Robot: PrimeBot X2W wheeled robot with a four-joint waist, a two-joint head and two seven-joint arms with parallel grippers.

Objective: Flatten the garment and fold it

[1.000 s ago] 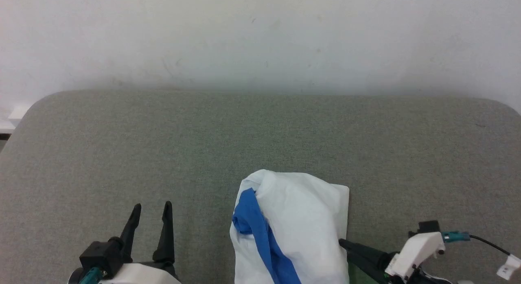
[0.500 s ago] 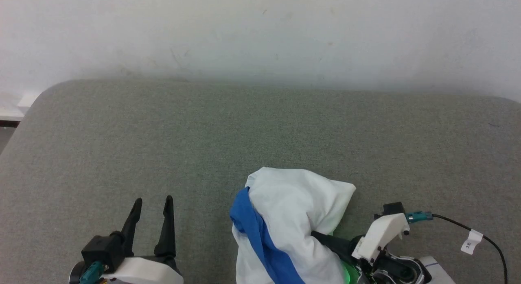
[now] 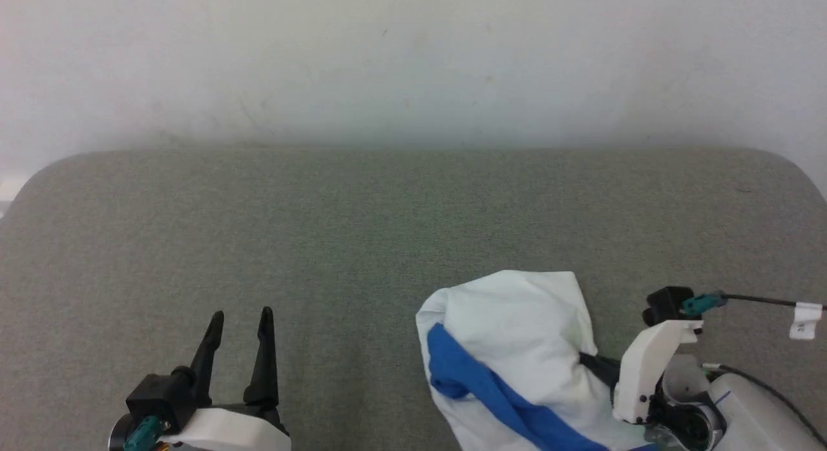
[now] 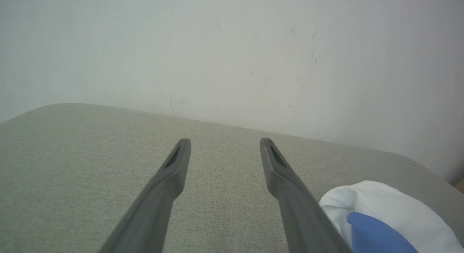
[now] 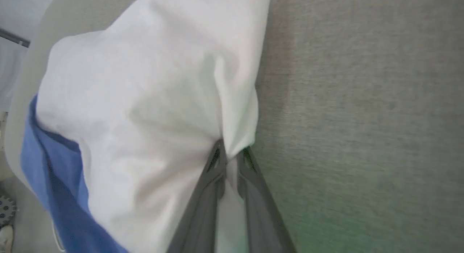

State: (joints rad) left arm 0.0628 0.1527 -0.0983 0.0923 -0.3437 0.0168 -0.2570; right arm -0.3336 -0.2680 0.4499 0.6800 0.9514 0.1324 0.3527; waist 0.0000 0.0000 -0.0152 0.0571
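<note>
Jaws of left gripper [image 3: 240,318] wide apart, nothing between them; it sits lower left over grey cushion [image 3: 387,231], fingers pointing away toward wall [image 3: 413,63]. Garment [image 3: 517,328] right of centre at cushion's near edge, bunched, not flat. Long axis roughly far-to-near, near end cut off by the head view's bottom edge. Blue sleeve [image 3: 504,399] crosses it diagonally, far-left to near-right. Right gripper [image 5: 232,151] enters from garment's right side, pointing left, jaws almost together, pinching a fold of white cloth.
</note>
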